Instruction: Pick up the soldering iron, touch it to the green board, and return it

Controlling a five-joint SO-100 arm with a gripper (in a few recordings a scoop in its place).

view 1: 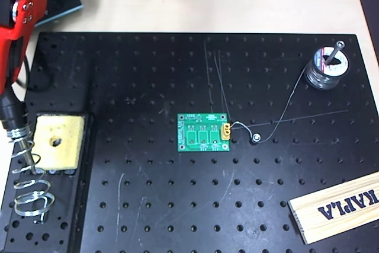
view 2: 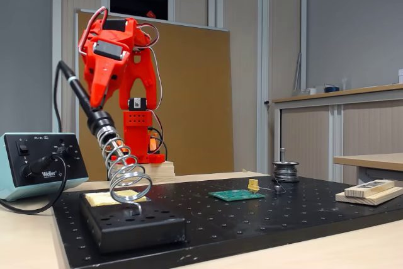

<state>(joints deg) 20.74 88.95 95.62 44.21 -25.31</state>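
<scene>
The soldering iron (view 1: 10, 112) (view 2: 76, 87) rests tilted in the silver coil holder (view 1: 28, 183) (view 2: 126, 169) at the left, its tip down inside the coil and its cable trailing up and back. My red gripper (view 1: 13, 90) (view 2: 98, 100) points down right at the iron's black handle, just above the coil. Its jaws overlap the handle, and I cannot make out whether they are clamped on it. The green board (view 1: 204, 133) (view 2: 237, 195) lies flat in the middle of the black perforated plate (view 1: 177, 205), yellow connector on its right edge, far from the gripper.
A yellow sponge (view 1: 59, 140) sits in the holder's base beside the coil. A solder spool (view 1: 324, 72) stands at the back right, its wire running to the board. A wooden block (view 1: 337, 208) lies at the front right. The Weller box (view 2: 38, 165) stands left of the plate.
</scene>
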